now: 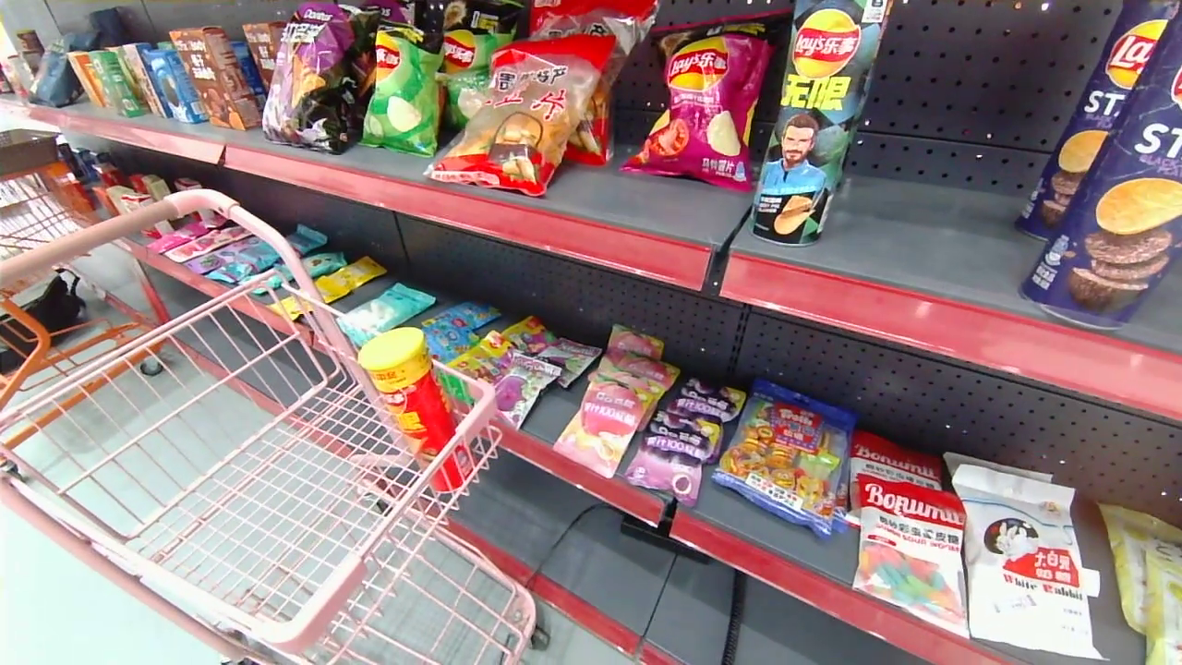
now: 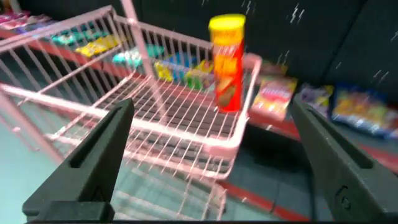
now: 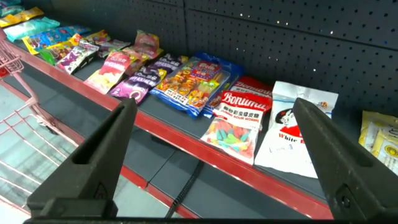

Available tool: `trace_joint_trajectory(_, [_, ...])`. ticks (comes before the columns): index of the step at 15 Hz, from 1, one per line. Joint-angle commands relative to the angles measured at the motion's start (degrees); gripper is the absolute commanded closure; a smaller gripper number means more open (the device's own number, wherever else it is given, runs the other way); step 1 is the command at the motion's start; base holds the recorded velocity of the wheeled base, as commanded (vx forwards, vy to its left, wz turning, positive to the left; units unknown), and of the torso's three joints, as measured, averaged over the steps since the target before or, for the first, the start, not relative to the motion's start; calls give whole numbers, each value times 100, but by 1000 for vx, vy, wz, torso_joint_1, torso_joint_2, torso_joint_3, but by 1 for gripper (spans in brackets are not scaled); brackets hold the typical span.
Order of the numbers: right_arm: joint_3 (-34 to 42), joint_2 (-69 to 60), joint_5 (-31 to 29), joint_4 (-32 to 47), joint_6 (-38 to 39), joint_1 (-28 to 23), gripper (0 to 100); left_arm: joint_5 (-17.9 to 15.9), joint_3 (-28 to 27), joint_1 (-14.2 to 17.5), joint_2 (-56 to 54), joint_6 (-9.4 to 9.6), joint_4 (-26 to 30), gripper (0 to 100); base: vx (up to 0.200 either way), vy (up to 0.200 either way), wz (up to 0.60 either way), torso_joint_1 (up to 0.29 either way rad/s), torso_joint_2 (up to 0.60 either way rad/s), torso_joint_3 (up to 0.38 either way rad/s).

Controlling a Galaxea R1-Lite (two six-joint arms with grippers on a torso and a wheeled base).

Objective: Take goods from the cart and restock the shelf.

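A red chip can with a yellow lid [image 1: 414, 397] stands upright in the far corner of the pink wire cart [image 1: 231, 480], against the shelf side. The left wrist view shows the same can [image 2: 227, 62] ahead of my left gripper [image 2: 214, 158], whose two black fingers are spread wide with nothing between them. My right gripper [image 3: 217, 162] is open too, hanging in front of the lower shelf [image 3: 205, 140] near the candy bags [image 3: 194, 78]. The upper shelf [image 1: 591, 199] holds chip bags and tall chip cans [image 1: 813, 115].
An orange cart [image 1: 37, 305] stands at the far left beyond the pink one. A black cable [image 1: 665, 563] hangs below the lower shelf. Bare grey board lies on the upper shelf between the green can and the blue cans [image 1: 1113, 157].
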Motion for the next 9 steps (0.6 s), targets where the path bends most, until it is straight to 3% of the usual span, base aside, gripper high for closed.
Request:
trace_joint_trajectory(1, [0, -2, 2, 0, -1, 4, 0, 256, -2028, 59, 3983, -999, -1114, 0, 0, 0, 0, 0, 0, 0])
trace_joint_trajectory(5, [0, -2, 2, 0, -1, 4, 0, 265, -1826, 59, 6145, -726, -2731, 0, 0, 0, 0, 0, 0, 0])
trace_joint_trajectory(6, [0, -2, 2, 0, -1, 4, 0, 265, -1782, 59, 6884, -542, -3311, 0, 0, 0, 0, 0, 0, 0])
trace_joint_trajectory(9, [0, -2, 2, 0, -1, 4, 0, 203, -1729, -47, 7929, -357, -3821, 0, 0, 0, 0, 0, 0, 0])
